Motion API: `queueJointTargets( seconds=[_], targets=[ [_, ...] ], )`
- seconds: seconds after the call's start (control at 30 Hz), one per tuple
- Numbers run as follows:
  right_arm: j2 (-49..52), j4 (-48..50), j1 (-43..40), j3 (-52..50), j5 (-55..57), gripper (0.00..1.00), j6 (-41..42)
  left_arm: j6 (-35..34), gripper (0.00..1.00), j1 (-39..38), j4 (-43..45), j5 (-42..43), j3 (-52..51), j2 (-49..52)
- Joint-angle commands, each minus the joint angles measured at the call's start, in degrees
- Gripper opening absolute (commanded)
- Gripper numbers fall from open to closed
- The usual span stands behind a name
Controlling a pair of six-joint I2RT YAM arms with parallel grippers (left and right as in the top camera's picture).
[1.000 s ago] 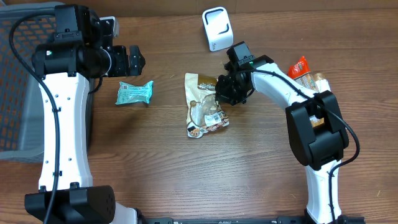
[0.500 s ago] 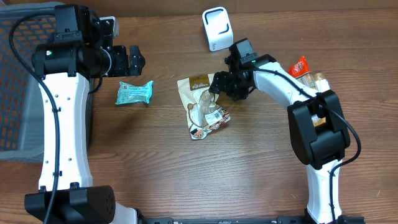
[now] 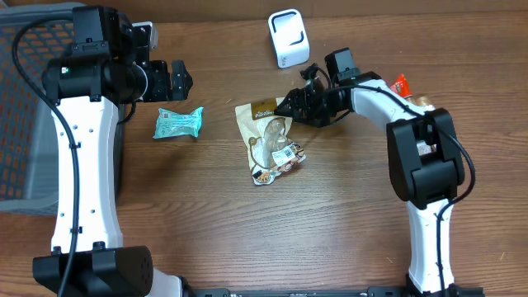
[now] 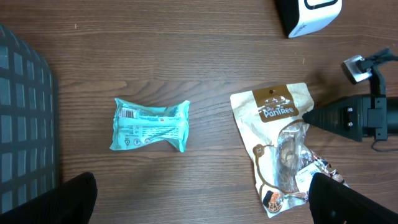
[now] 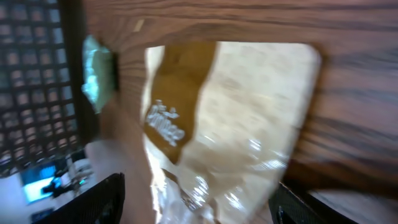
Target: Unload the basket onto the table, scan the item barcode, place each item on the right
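Wooden table (image 3: pixel 247 231), mid-frame: pouch (image 3: pixel 266 136) lies flat, long axis top to bottom, just left of the right gripper (image 3: pixel 291 106), jaws apart at its upper right edge; left gripper (image 3: pixel 176 80), also spread, hangs farther off; scanner (image 3: pixel 288 37) stands above

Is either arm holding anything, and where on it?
Nothing is held. The open right tool is beside the brown pouch; the left tool is open too.
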Motion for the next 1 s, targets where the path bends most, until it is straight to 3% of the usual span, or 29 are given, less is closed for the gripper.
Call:
queueJointTargets(
  seconds=[0.0, 0.2, 0.27, 0.43, 0.5, 0.73, 0.97],
  targets=[
    [4.94, 0.70, 3.32, -0.92, 1.14, 0.75, -0.76, -0.35, 1.00, -0.48, 0.22, -0.11, 0.87, -0.04],
    [7.50, 3.69, 8.37, -0.92, 7.98, 0.65, 6.23, -0.35, 1.00, -0.48, 0.24, -0.09, 0.87, -0.04],
    [8.24, 5.25, 9.55, -0.92, 8.31, 0.48, 7.19, -0.35, 1.00, -0.48, 0.22, -0.09, 0.87, -0.04],
    [8.31, 7.02, 10.08, -0.90, 8.31, 0.26, 7.85, -0.35, 1.00, -0.48, 0.22, -0.11, 0.87, -0.04],
    [8.31, 7.19, 10.01, -0.90, 8.26, 0.04, 8.00, -0.35, 1.00, -0.48, 0.24, -0.09, 0.87, -0.04],
    [6.97, 4.55, 8.70, 0.98, 6.64, 0.04, 7.93, -0.35, 1.00, -0.48, 0.24, -0.09, 0.87, -0.04],
    [-0.52, -4.90, 8.07, 4.79, 14.60, 0.04, 3.39, -0.35, 1.00, -0.48, 0.24, -0.09, 0.87, -0.04]
  ],
)
